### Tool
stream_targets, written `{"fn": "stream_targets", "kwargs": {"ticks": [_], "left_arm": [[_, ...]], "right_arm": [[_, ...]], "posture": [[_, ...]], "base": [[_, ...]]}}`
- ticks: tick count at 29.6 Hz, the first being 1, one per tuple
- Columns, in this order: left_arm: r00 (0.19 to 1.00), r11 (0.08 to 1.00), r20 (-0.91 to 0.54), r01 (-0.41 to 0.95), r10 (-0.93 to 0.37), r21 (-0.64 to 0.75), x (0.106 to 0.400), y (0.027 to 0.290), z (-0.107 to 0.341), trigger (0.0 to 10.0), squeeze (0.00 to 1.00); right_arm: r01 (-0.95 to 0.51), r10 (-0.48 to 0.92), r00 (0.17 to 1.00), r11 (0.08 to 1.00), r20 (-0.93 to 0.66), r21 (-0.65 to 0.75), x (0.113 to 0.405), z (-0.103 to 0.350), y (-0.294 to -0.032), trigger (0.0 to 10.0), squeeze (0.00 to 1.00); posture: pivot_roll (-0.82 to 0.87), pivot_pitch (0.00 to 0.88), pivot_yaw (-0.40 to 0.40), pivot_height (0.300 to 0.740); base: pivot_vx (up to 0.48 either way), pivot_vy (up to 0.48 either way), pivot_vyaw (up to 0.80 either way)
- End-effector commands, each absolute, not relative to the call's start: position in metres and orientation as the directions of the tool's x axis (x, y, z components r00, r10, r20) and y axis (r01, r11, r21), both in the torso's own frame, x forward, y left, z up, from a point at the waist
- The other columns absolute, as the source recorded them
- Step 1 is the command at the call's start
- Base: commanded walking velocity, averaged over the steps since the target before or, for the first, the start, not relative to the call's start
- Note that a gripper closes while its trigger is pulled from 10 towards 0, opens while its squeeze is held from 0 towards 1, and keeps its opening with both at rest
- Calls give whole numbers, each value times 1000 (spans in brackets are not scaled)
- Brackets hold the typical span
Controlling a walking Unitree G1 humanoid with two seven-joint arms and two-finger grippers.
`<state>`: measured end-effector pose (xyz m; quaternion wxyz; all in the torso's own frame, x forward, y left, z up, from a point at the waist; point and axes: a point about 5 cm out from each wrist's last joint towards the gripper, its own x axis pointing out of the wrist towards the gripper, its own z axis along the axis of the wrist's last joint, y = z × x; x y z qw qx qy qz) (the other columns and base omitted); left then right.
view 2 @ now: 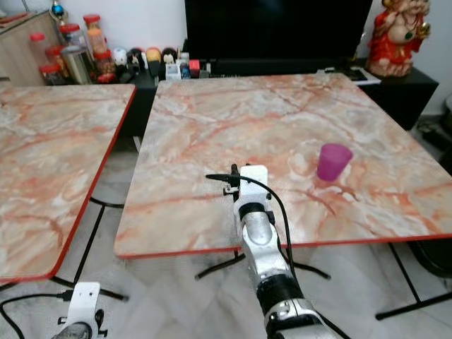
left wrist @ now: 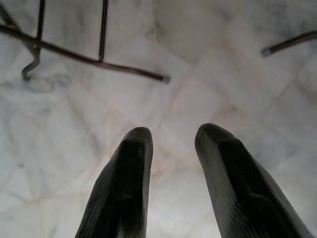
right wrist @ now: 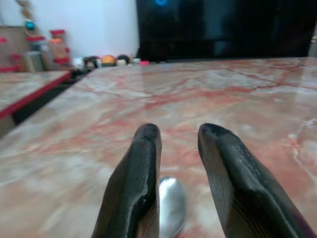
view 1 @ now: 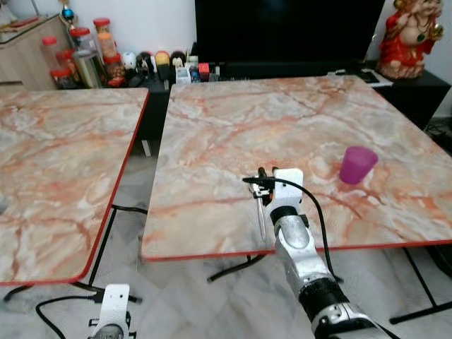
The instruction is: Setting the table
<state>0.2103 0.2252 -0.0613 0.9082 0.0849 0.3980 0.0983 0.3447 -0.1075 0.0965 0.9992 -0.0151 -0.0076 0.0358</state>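
Observation:
A purple cup [view 1: 357, 164] stands upright on the right half of the marble table [view 1: 226, 120]. A silver spoon [view 1: 261, 220] lies on the table near its front edge, handle toward me. My right gripper [view 1: 260, 182] hovers low over the spoon. In the right wrist view its fingers [right wrist: 143, 168] stand apart, and the spoon's bowl [right wrist: 171, 208] lies on the table between them, close to one finger. The right gripper [right wrist: 178, 131] is open and holds nothing. My left gripper [left wrist: 173, 136] hangs open over the tiled floor, its wrist [view 1: 111, 311] low at my left.
A second marble table [view 1: 56, 155] stands to the left across a narrow gap. Behind are a black TV stand with jars [view 1: 85, 56] and small figures [view 1: 162, 63], and a red statue [view 1: 409, 35] at the back right. Table legs [left wrist: 99, 62] and a cable [view 1: 63, 304] cross the floor.

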Motion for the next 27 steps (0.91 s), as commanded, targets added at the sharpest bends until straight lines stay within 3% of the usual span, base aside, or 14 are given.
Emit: {"fn": "stream_targets", "kwargs": {"ticks": [1,27], "left_arm": [[655,962,-710,-110,258,248,208,229,-62,10000,0],[652,960,-712,-97,261,262,202,236,-63,10000,0]], "right_arm": [[-82,82,997,997,16,-7,346,99,-101,10000,0],[-92,92,995,996,-32,-1,326,113,-83,10000,0]], "posture": [[-38,12,5,736],[-51,43,29,736]], "base": [[450,0,0],[15,0,0]]}}
